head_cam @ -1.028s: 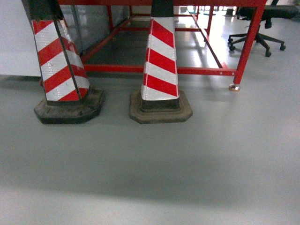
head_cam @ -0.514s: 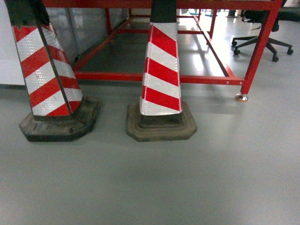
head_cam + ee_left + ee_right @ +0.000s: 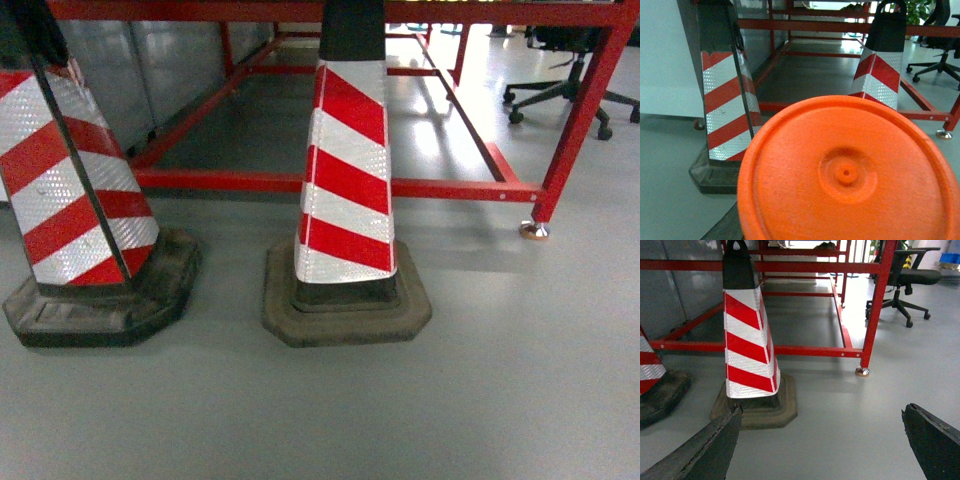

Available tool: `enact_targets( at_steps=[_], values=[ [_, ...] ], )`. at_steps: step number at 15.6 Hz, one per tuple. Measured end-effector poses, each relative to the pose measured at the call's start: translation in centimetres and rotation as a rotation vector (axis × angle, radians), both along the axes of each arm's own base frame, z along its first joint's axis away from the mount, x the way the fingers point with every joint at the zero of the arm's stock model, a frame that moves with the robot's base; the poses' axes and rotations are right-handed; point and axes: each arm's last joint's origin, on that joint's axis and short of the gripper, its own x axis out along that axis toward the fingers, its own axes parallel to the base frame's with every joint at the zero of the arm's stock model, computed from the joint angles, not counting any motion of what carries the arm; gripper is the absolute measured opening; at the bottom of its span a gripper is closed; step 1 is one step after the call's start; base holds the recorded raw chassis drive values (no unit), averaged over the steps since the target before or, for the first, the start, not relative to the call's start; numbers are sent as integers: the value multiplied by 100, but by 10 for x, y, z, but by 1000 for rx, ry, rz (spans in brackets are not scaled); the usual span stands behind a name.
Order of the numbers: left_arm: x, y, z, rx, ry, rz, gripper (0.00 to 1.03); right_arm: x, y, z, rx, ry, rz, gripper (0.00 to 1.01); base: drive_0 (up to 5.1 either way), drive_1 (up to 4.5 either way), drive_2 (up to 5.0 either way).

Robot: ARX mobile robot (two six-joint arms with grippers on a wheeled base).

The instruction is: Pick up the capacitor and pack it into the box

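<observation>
Our right gripper (image 3: 822,440) has its jaws spread wide with nothing between them; the left jaws hold the capacitor, the orange disc (image 3: 850,175) that fills that wrist view. No box shows in any view. Outward, two striped cones (image 3: 345,190) and a red frame (image 3: 575,130) stand close; rolling on, we judge, risks clipping a cone base.

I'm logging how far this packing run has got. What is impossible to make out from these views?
- Left gripper: the left wrist view is blocked by the orange capacitor it holds.
- Cone tops: cut off by the head view's top edge.
- Box: in no view.
- Right gripper: open, empty.
</observation>
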Motion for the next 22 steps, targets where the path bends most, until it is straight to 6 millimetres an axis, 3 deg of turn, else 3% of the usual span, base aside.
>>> enact_targets(
  at_steps=[9, 22],
  values=[
    [0, 0, 0, 0, -4, -1, 44, 0, 0, 0, 0, -4, 0, 98, -1, 385, -386],
    [0, 0, 0, 0, 0, -1, 44, 0, 0, 0, 0, 1, 0, 98, 0, 0, 0]
  ],
)
